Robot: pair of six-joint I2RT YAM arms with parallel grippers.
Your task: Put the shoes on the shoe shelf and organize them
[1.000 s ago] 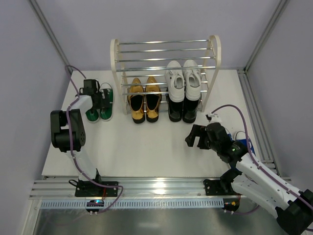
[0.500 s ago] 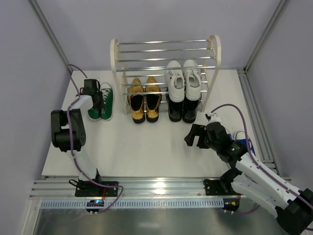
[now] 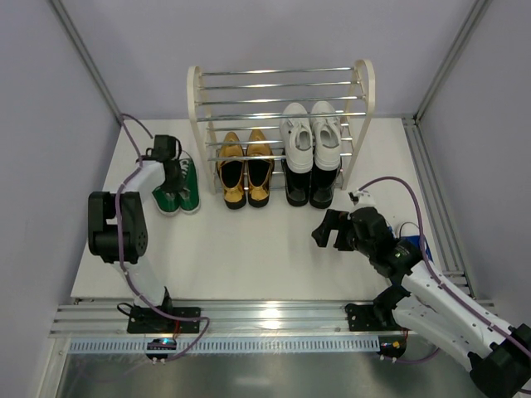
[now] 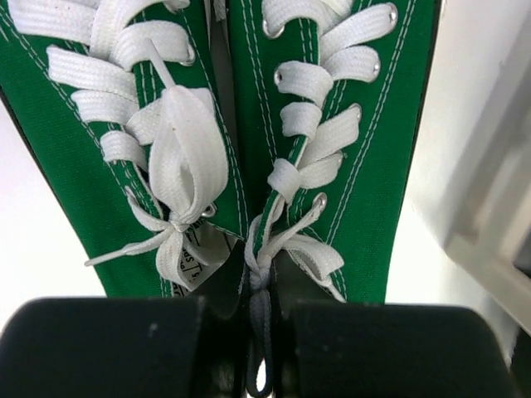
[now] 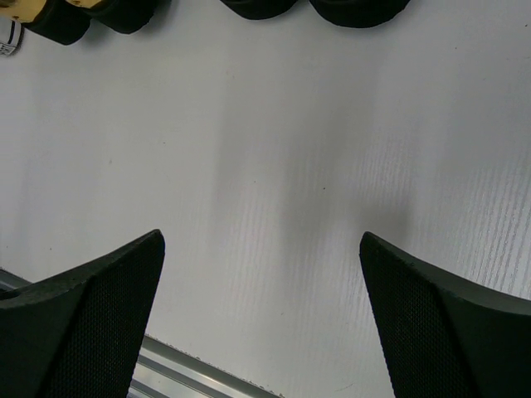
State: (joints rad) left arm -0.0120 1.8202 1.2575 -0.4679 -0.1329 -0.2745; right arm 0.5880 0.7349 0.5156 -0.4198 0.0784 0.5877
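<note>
The green canvas sneakers (image 3: 181,191) (image 4: 373,124) with white laces sit side by side on the table, left of the shoe shelf (image 3: 196,108). My left gripper (image 3: 169,162) (image 4: 261,332) is shut on them, pinching their two inner walls together at the heel openings. On the shelf's lower tiers stand the gold loafers (image 3: 246,170) on the left, with white sneakers (image 3: 312,131) above black dress shoes (image 3: 312,187) on the right. My right gripper (image 3: 331,233) (image 5: 261,239) hangs open over bare table in front of the black shoes.
The shelf's top chrome rods (image 3: 282,83) carry nothing. Heels of the gold loafers (image 5: 33,16) and the black shoes (image 5: 332,10) show at the far edge of the right wrist view. A metal rail (image 3: 265,315) runs along the table's near edge.
My left gripper has closed on the green sneakers and shifted them a little to the right, toward the shelf. The right arm has barely moved.
</note>
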